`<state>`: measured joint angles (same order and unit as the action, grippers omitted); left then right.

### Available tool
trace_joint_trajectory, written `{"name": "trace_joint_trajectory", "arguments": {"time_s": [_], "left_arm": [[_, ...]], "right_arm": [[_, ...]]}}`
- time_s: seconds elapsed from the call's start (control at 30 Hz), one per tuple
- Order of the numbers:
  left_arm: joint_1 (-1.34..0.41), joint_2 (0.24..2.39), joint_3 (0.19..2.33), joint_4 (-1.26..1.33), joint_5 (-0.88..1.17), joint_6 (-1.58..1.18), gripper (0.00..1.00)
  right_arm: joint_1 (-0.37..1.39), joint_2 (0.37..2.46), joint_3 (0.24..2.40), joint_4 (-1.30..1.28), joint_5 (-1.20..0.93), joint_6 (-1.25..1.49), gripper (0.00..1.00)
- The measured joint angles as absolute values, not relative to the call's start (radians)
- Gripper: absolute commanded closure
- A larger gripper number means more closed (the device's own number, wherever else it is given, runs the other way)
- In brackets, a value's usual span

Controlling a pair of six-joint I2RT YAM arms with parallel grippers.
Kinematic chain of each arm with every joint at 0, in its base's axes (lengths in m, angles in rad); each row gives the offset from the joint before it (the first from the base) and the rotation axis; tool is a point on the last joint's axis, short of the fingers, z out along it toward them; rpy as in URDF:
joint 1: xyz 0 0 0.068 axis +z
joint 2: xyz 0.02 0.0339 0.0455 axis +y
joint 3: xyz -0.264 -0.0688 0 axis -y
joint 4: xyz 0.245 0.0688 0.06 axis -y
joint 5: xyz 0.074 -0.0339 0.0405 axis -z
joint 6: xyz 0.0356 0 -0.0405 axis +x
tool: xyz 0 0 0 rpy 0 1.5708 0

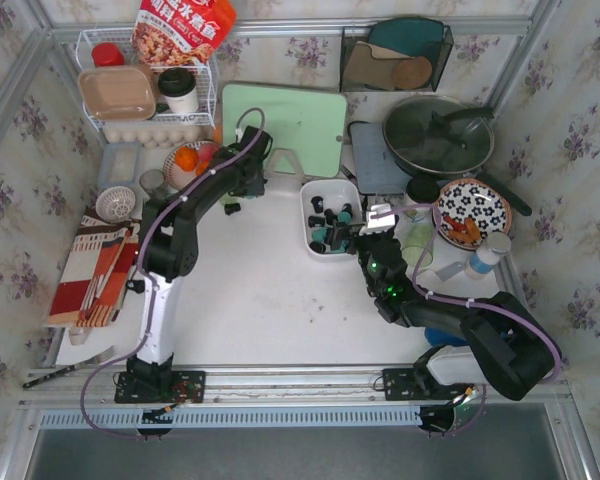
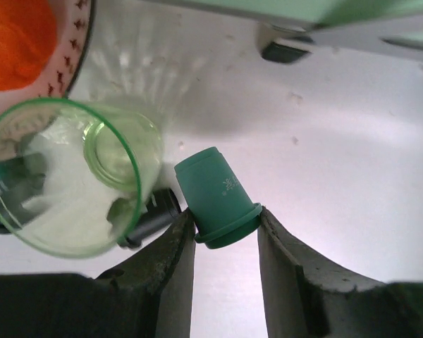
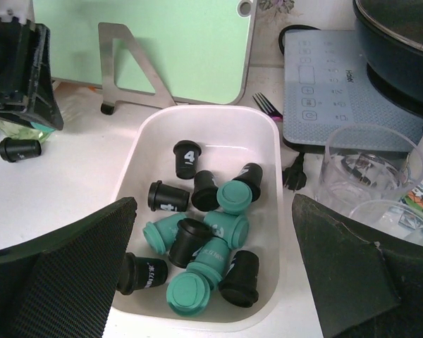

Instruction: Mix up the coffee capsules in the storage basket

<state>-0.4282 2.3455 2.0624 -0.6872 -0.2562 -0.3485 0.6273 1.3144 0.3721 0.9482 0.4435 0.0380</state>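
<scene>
The white storage basket [image 3: 268, 151] holds several black and teal coffee capsules [image 3: 218, 229] in a loose heap; it also shows in the top view [image 1: 311, 205]. My right gripper [image 3: 213, 211] is open wide, just above the basket's near end, holding nothing; in the top view [image 1: 360, 240] it is at the basket's right front corner. My left gripper [image 2: 225, 220] is shut on the rim of a teal capsule [image 2: 215, 190], left of the basket by the cutting board [image 1: 242, 190]. A loose black capsule [image 2: 154, 217] lies by its left finger and also shows on the table [image 3: 19, 148].
A green-tinted glass [image 2: 70, 176] stands upright touching the left gripper's work spot, beside a bowl with an orange [image 2: 17, 42]. A green cutting board on a stand [image 3: 148, 49] is behind the basket. An induction cooker [image 3: 338, 91], a fork [image 3: 268, 105] and clear cups [image 3: 366, 169] are to the right.
</scene>
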Motion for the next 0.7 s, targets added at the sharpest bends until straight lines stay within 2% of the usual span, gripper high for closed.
{"name": "trace_joint_trajectory", "arguments": {"time_s": [0.27,0.37,0.47,0.57,0.7], "left_arm": [[-0.511,2.088,1.738,-0.488,-0.077,-0.345,0.61],[-0.579,1.998,1.649,-0.377,0.010,-0.332,0.55],[-0.650,1.962,1.610,-0.279,0.064,-0.303,0.46],[-0.708,1.982,1.623,-0.227,0.121,-0.271,0.46],[-0.712,2.045,1.656,-0.221,0.119,-0.264,0.34]], "right_arm": [[0.627,1.293,0.352,0.963,0.484,0.038,0.00],[0.627,1.286,0.334,0.976,0.519,0.038,0.00],[0.627,1.285,0.329,0.990,0.540,0.039,0.00],[0.627,1.287,0.329,1.000,0.551,0.039,0.00],[0.627,1.286,0.329,1.000,0.554,0.044,0.00]]}}
